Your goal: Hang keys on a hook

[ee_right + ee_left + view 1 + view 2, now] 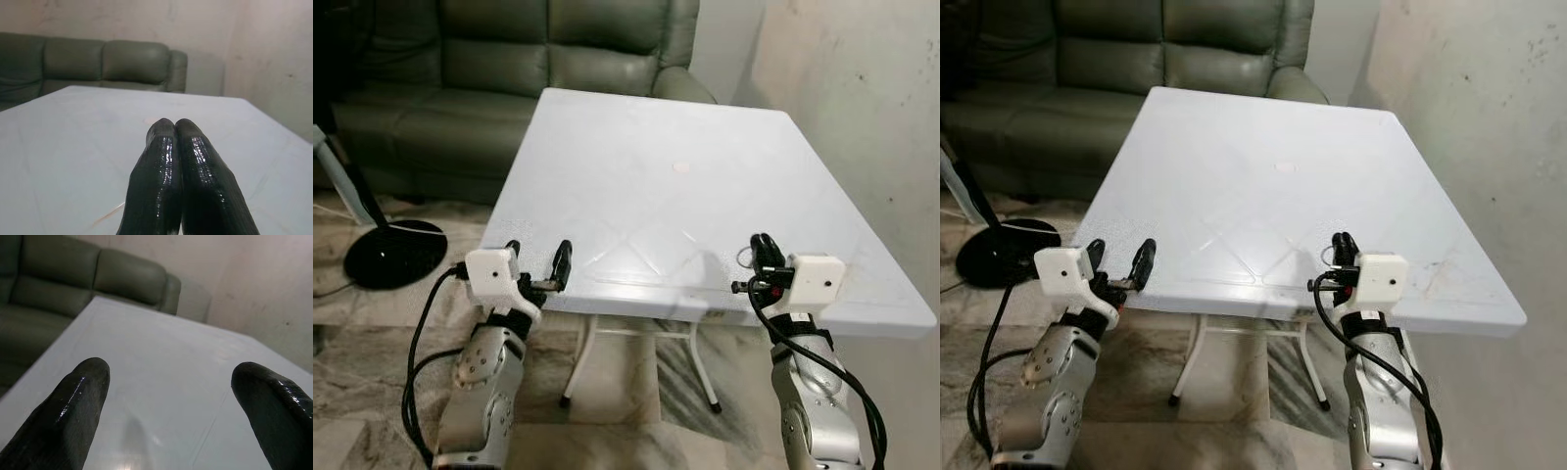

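Two grippers are hovering at the surface's (636, 186) near edge. Left gripper (536, 262) is holding its jaws wide apart, empty. Right gripper (764, 253) is pressing its jaws together; a thin wire loop (744, 258) is showing beside them, possibly the key ring, too small to confirm. Hook isn't locatable; hanging looks undone.

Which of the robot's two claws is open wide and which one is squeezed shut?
The left gripper is open, its black fingers spread apart. The right gripper is squeezed shut, fingers pressed together.
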`<state>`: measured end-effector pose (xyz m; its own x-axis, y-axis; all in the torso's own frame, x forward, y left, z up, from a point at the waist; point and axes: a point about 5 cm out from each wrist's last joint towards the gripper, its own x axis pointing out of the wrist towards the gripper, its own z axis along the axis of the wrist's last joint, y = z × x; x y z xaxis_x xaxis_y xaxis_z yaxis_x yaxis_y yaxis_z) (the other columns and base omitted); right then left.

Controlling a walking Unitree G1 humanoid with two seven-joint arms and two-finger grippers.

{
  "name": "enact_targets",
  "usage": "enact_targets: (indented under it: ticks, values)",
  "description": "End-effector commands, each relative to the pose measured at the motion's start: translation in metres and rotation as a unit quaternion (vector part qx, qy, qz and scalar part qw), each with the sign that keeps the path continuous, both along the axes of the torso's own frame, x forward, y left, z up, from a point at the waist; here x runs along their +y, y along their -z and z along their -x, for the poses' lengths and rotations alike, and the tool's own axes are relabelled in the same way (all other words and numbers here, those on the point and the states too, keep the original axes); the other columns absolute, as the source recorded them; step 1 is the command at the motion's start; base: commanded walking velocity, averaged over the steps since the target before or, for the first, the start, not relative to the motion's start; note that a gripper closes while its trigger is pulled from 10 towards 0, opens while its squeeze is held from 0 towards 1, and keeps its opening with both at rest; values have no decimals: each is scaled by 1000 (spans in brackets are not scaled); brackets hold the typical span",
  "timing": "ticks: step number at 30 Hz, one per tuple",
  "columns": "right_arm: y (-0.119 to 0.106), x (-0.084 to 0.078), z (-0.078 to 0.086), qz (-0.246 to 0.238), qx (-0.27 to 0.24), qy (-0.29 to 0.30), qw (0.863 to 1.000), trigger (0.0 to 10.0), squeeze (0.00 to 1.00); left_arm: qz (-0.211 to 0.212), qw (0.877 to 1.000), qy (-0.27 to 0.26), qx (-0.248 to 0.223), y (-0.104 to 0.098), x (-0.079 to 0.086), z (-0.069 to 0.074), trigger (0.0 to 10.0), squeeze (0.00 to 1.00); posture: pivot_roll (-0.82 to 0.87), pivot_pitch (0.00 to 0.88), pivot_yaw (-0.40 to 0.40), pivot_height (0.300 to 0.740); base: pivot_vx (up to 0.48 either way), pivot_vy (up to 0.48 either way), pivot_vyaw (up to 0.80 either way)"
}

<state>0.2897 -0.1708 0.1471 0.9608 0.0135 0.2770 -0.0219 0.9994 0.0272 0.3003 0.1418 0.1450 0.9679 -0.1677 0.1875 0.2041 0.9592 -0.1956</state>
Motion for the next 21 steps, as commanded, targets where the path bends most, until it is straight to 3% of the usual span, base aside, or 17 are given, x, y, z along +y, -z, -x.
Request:
enact_targets:
  ticks: [1, 11, 21]
  values:
    - [-3, -7, 1, 8, -3, 18, 1000, 10000, 0, -8, 1000, 4, 3, 3, 1, -3, 10000, 0, 46, 0, -69, 740, 0, 0, 0]
    - [-6, -14, -5, 19, -6, 30, 999, 10000, 0, -12, 1000, 13, -4, -1, 4, -15, 10000, 0, 38, 0, -55, 740, 0, 0, 0]
    - [-11, -15, -15, 28, -7, 42, 999, 10000, 0, -7, 1000, -19, -8, 1, 9, -21, 10000, 0, 26, 0, -51, 740, 0, 0, 0]
